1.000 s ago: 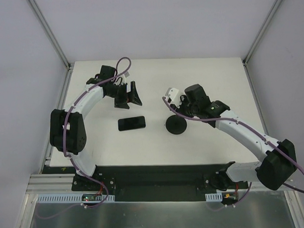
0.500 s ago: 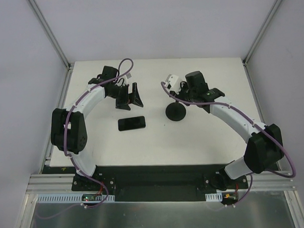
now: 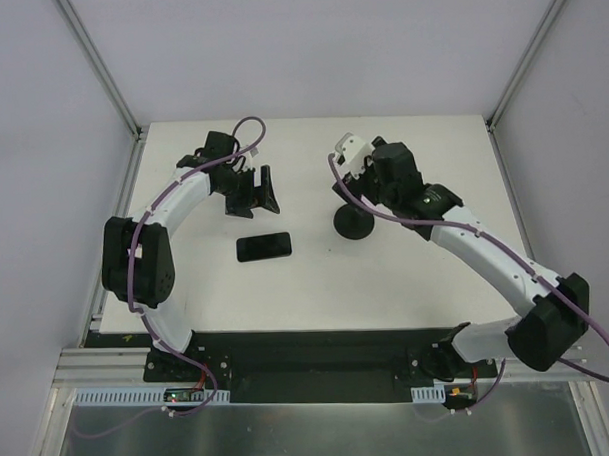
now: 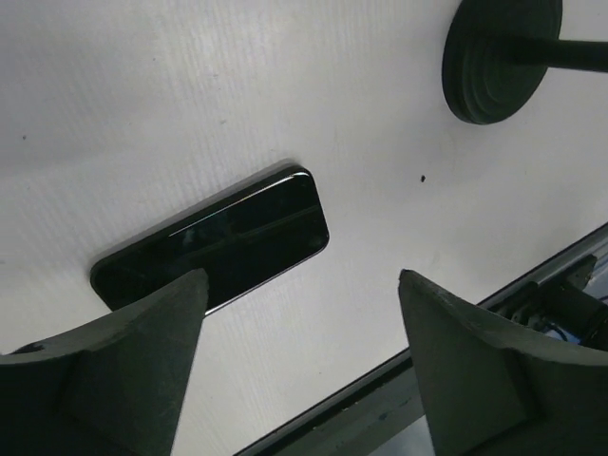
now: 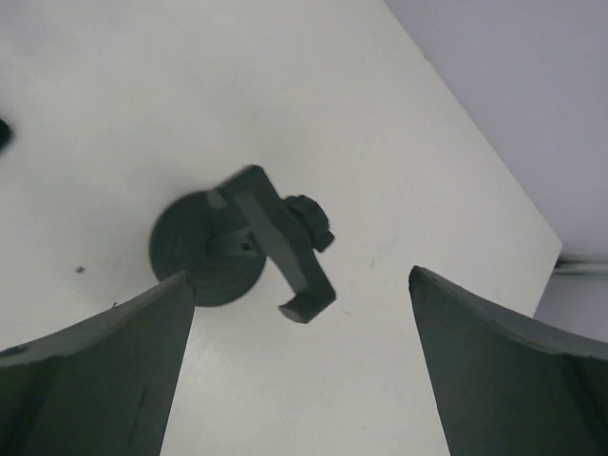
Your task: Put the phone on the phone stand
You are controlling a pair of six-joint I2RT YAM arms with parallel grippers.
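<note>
The phone [image 3: 263, 247] [image 4: 214, 242], a flat black slab, lies on the white table left of centre. The phone stand [image 3: 352, 222] is upright to its right, with a round black base [image 5: 204, 249], a stem and a hooked holder [image 5: 285, 249] on top. My left gripper [image 3: 258, 193] [image 4: 302, 277] hovers just behind the phone, open and empty, its left finger overlapping the phone's near corner in the wrist view. My right gripper [image 3: 365, 191] [image 5: 301, 275] is above the stand, open, touching nothing. The stand's base [image 4: 499, 57] also shows in the left wrist view.
The dark mounting rail [image 4: 560, 285] runs along the table's near edge. White enclosure walls and metal frame posts [image 3: 99, 65] bound the table at the back and sides. A small dark speck [image 4: 422, 177] lies between phone and stand.
The right gripper carried the stand toward the back of the table, then opened and let it go, rising above it. The phone has not moved. The left arm barely shifted.
</note>
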